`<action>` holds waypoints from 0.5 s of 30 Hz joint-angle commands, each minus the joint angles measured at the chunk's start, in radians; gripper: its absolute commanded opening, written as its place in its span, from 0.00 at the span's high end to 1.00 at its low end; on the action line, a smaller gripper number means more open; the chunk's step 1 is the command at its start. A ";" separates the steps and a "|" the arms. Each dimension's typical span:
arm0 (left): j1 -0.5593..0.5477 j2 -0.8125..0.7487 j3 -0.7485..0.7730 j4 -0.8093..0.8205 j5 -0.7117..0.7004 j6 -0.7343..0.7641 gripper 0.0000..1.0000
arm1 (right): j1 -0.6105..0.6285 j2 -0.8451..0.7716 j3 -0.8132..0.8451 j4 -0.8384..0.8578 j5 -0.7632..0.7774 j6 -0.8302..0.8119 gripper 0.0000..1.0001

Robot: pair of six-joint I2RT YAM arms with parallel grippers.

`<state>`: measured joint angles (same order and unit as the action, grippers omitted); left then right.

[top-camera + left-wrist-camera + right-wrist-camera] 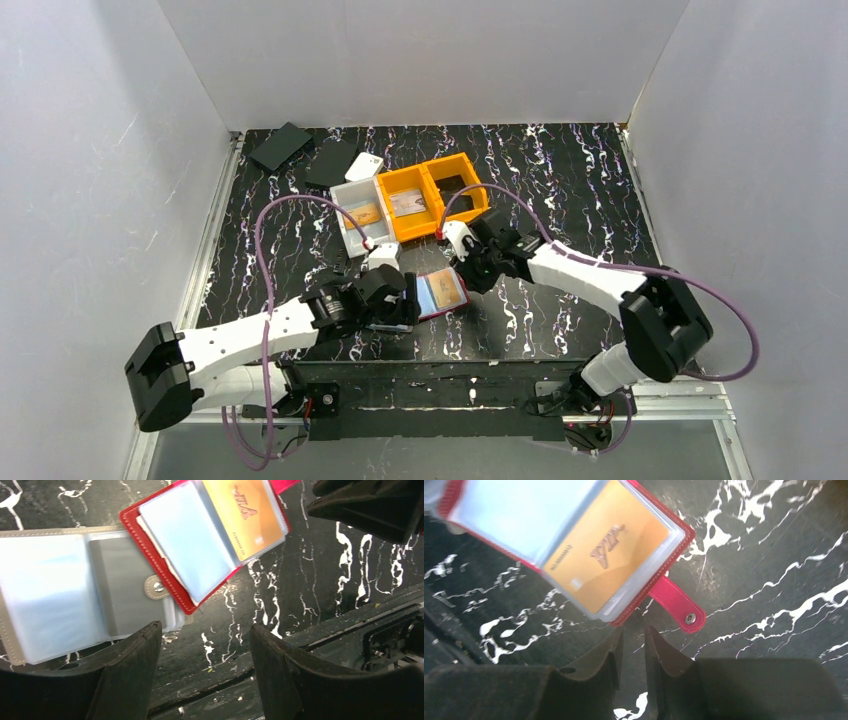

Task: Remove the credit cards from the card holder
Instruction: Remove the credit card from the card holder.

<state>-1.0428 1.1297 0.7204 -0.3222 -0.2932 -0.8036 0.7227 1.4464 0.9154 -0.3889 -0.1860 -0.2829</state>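
Left end effector (206,630) wide open, empty; right end effector (634,632) barely open, empty, beside the red card holder (441,293)

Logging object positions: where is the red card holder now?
Top view: the red card holder lies open mid-table, between the left hand and right hand, below the orange bins.

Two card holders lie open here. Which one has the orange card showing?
The red card holder: an orange card sits in its clear sleeve. The grey card holder beside it shows only pale sleeves, nothing orange.
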 commanded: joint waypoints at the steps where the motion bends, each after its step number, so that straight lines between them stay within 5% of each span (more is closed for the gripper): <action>1: 0.009 -0.072 -0.056 -0.026 -0.088 -0.026 0.38 | 0.012 0.056 0.047 0.055 0.132 0.099 0.70; 15: 0.031 -0.044 -0.127 0.118 -0.032 -0.025 0.42 | 0.014 0.169 0.085 0.066 0.042 0.167 0.70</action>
<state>-1.0187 1.0668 0.6136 -0.2562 -0.3225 -0.8238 0.7296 1.5932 0.9581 -0.3515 -0.1135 -0.1505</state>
